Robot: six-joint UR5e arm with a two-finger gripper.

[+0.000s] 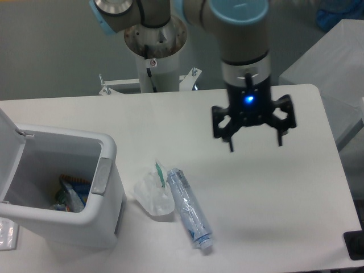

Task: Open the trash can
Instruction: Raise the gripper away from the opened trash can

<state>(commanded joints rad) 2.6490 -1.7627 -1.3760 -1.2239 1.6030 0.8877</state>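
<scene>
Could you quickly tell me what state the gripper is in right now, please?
Gripper: open, holding nothing, hanging above the table well to the side of the trash can, whose lid is already up.

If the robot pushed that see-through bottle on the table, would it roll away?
Probably. The clear plastic bottle lies on its side on the smooth white table, so a sideways nudge would likely roll it. It looks empty and crinkled, so it is likely light and squashy. The wrapper beside it might stop it.
</scene>
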